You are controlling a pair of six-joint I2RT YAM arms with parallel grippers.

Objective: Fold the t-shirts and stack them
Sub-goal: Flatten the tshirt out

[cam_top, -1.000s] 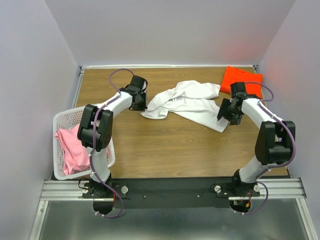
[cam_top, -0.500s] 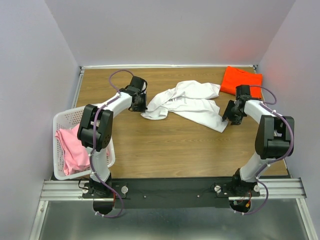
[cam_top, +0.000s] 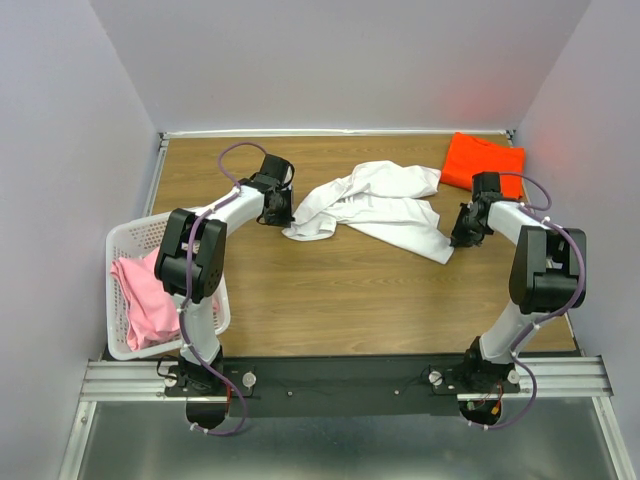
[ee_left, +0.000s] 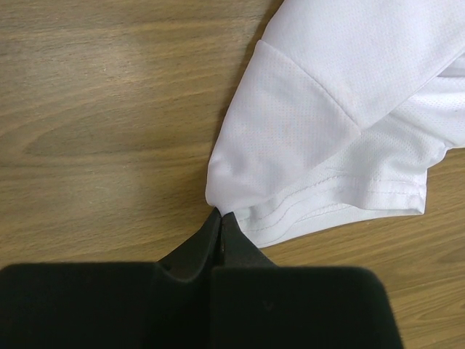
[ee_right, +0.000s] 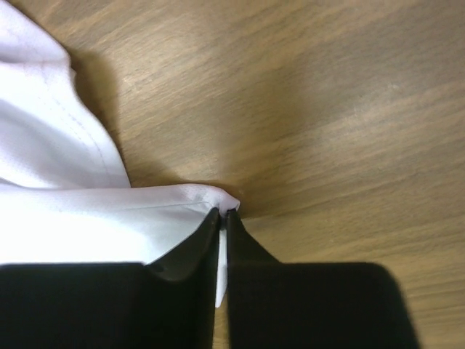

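The wooden table (cam_top: 330, 300) carries a white t-shirt (cam_top: 375, 205), crumpled and spread out lengthwise, its mesh cloth bunched in folds with a stitched hem showing at each end.

Well to the left of the white t-shirt and nearer the arm bases sits a white lattice basket (cam_top: 125, 245), with a pink t-shirt (cam_top: 145, 300) heaped inside it. Beyond the white t-shirt's right end, close by but apart from it, an orange-red t-shirt (cam_top: 485, 160) lies on the wood.

The left gripper (ee_left: 220, 216) is at the white t-shirt's left end. Its black fingers are pressed together on the very corner of the cloth, where the hem comes to a point, and the rest of the shirt fans away from the fingertips.

The right gripper (ee_right: 224, 214) is at the white t-shirt's right end, low against the wood. Its fingers are nearly closed with a sliver of white cloth pinched between them, and a rolled fold of the shirt lies just off the fingertips.
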